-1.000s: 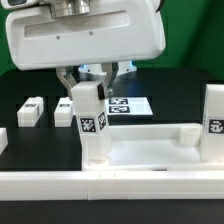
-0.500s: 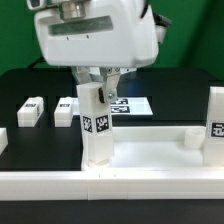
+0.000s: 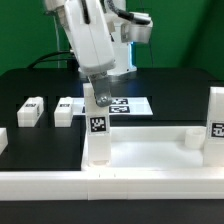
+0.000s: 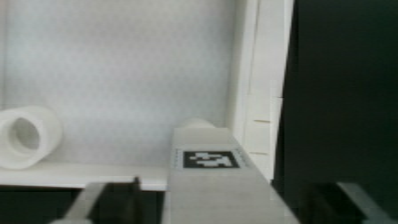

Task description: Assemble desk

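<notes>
- At the desk slab [image 3: 150,150] corner, a leg [image 3: 97,135] stands upright; the gripper [image 3: 100,93] straddles its top, jaws apart, holding nothing.
- We judge this leg not yet fully screwed in; next, we must turn back and grip it again.

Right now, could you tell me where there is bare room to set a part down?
The slab is bare between the upright leg and the round socket. The table is bare at the exterior view's right of the marker board. Crowded: two loose legs at that view's left, fingers by the upright leg.
</notes>
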`<state>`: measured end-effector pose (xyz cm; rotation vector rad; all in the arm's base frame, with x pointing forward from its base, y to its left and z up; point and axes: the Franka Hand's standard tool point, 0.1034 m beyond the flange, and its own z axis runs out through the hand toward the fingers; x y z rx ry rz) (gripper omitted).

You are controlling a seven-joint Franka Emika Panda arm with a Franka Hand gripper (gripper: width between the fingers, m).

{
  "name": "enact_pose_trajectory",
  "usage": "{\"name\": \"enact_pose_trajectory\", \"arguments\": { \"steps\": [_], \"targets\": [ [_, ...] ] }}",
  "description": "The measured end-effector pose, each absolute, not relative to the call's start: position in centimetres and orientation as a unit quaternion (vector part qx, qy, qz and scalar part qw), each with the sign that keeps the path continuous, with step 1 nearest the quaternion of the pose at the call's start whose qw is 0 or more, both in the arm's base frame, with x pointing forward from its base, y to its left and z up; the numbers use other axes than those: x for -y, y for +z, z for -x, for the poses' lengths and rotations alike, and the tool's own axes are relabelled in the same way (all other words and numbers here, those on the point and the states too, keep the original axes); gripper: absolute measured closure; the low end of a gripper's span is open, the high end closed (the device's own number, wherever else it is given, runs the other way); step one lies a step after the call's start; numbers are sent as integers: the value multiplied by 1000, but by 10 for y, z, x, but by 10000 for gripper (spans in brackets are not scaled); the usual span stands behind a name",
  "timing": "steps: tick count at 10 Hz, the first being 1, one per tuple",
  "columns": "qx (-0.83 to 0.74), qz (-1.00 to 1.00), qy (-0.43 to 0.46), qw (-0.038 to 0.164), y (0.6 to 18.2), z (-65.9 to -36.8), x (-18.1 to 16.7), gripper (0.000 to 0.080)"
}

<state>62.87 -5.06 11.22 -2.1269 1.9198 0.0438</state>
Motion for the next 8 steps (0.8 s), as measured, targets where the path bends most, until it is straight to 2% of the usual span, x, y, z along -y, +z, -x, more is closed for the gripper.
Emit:
{"name": "enact_pose_trajectory", "arguments": {
  "steps": [1, 2, 3, 8],
  "targets": [
    [-654, 744, 14, 136, 112, -628, 50, 318],
    [-572, 811, 12, 125, 111, -625, 48, 188],
    [-481, 868, 15, 121, 112, -624, 47, 160],
    [-328, 937, -7, 121, 112, -624, 49, 150]
  ]
}}
